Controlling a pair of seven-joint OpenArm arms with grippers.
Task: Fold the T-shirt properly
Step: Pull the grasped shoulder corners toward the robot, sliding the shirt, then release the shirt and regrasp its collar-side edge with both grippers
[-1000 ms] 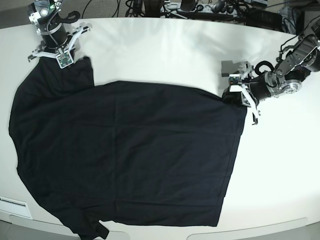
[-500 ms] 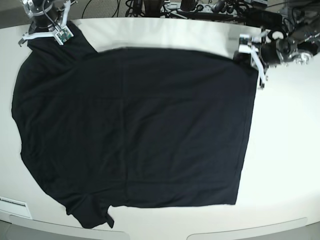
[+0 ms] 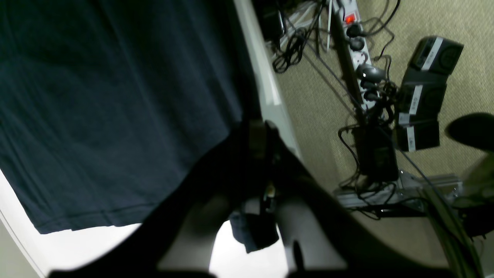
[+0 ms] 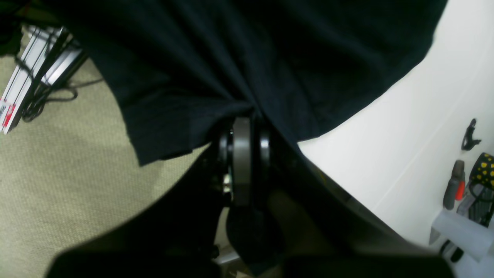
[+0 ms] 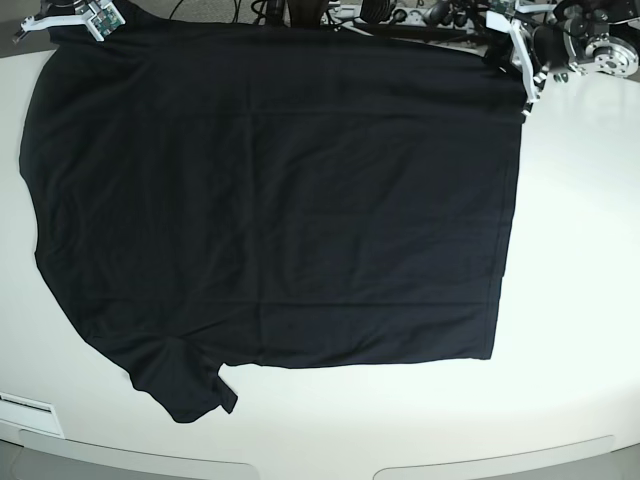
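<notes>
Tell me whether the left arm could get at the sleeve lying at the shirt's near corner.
Probably not right now: the left gripper is shut on the far edge of the black cloth T-shirt, diagonally opposite the sleeve. Nothing covers that sleeve.

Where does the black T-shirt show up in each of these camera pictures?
Base: T-shirt spread across most of the white table.
Left wrist: fills the upper left.
Right wrist: covers the top.
Shared landmark: the white table.

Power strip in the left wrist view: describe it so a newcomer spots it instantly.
Look past the white table edge to the beige carpet. The long pale plastic power strip runs down from the top among black cables; it alone carries a glowing red switch.
</notes>
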